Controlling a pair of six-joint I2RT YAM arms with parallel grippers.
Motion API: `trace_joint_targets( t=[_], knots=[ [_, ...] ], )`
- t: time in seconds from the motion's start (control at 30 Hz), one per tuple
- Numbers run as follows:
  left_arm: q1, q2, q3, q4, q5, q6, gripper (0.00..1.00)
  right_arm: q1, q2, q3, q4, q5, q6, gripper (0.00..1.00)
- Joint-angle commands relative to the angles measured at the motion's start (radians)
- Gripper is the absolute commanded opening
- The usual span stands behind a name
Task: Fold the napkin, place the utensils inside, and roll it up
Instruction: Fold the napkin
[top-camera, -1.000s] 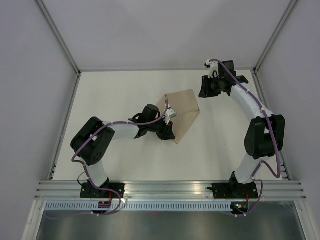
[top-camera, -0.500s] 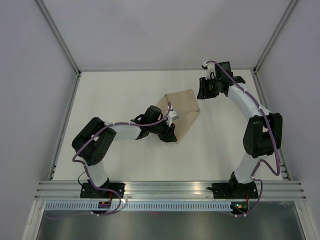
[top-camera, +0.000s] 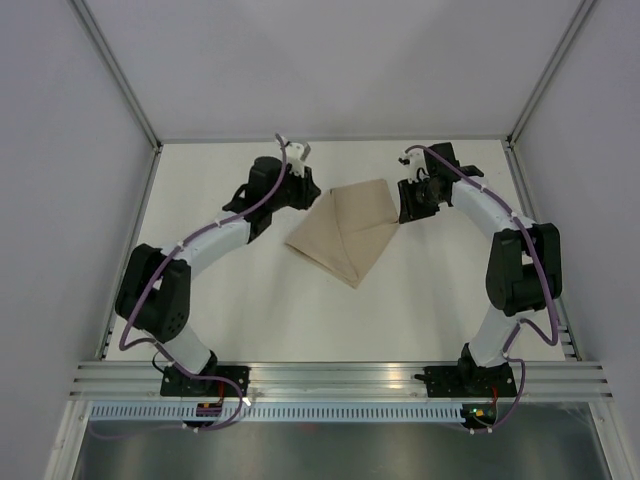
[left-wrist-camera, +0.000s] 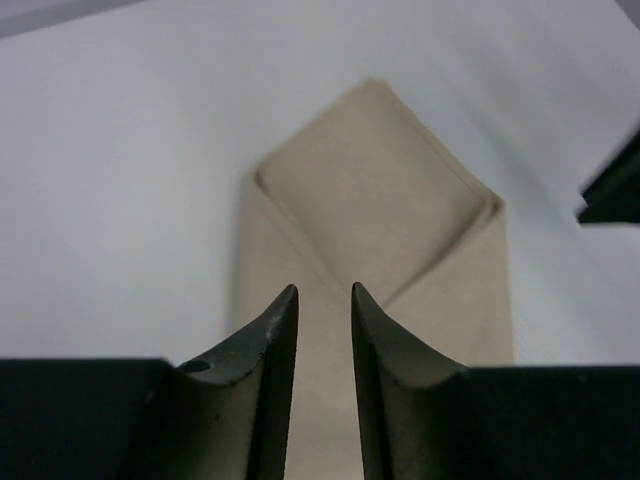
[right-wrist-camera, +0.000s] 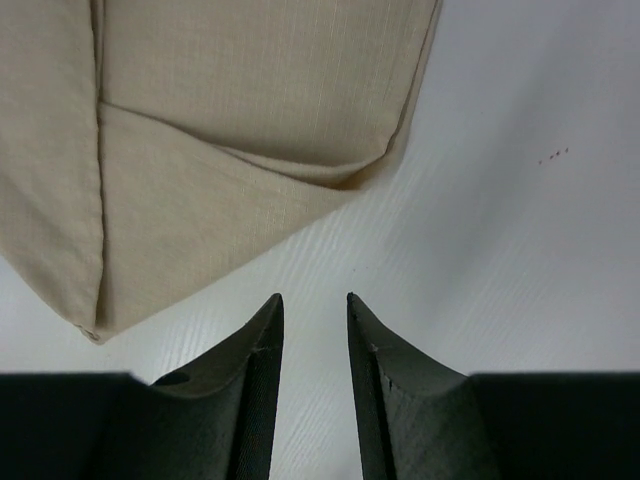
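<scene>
**Folded napkin flanked by both grippers: overhead view and two wrist views.**

The napkin (top-camera: 345, 230) lies flat near the middle of the white table (top-camera: 230, 290). It is already folded into an uneven pointed shape, with its broad end toward the far side and its tip toward my bases. Its long axis runs from far to near, slightly tilted, and a crease follows it.

My left gripper (top-camera: 306, 196) hovers just beside the far-left edge of the cloth. My right gripper (top-camera: 408, 205) hovers just beside the far-right corner. From above I cannot tell whether either one touches the fabric.

Left wrist view: my fingers stand a narrow gap apart with nothing held between them. The napkin stretches straight ahead of them, and two folded flaps meet in a V over a lower layer.

Right wrist view: the jaws are likewise parted by a narrow gap and empty, over bare table. The napkin's folded corner lies ahead and to the left of the fingertips.

The fork appears in none of the views, so I judge the folding largely done and the placing not yet begun.

The relation that matters next is this:
- My left hand looks down onto the folded flaps, which suits laying something along them.
- My right hand sits off the free corner, so it is the better placed to pin or lift that corner.
</scene>
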Motion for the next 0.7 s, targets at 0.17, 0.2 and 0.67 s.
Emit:
trace_joint_targets(
  t=[0.17,0.2,0.67],
  knots=[
    [0.131,0.206,0.183,-0.198,-0.162,-0.127,0.22,0.053,0.036,-0.058,-0.009,0.061,-0.021,0.37],
    [0.137,0.224,0.189,-0.2,-0.146,-0.127,0.21,0.065,0.043,-0.063,-0.007,0.063,-0.021,0.37],
    [0.141,0.277,0.035,-0.099,-0.052,-0.226,0.11,0.133,0.175,-0.058,0.027,0.149,-0.017,0.36]
  ],
)
